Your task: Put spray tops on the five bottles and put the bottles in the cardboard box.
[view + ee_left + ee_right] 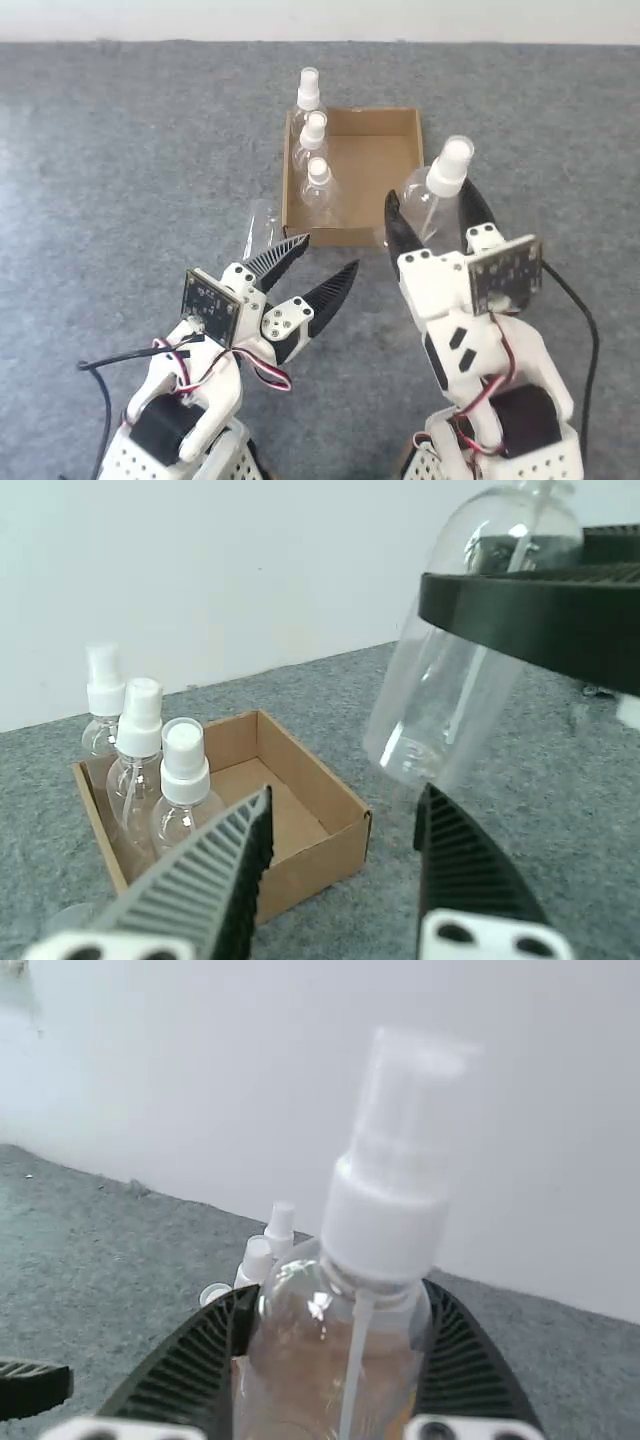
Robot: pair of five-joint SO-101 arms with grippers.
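Note:
My right gripper [437, 222] is shut on a clear bottle [432, 205] with a white spray top [392, 1195], held in the air just right of the cardboard box's [400, 150] front right corner. The same held bottle [448, 705] hangs in front of my left gripper [340, 870], which is open and holds nothing. That left gripper [312, 262] is just in front of the box. Three topped bottles [320, 188] stand in a row along the box's left wall [95, 820], the farthest [307, 95] at the back corner.
Another clear bottle [262, 220] rests on the grey felt beside the box's left front corner; I cannot make out a top on it. A pale wall bounds the table's far side. Open felt stretches left and right of the box.

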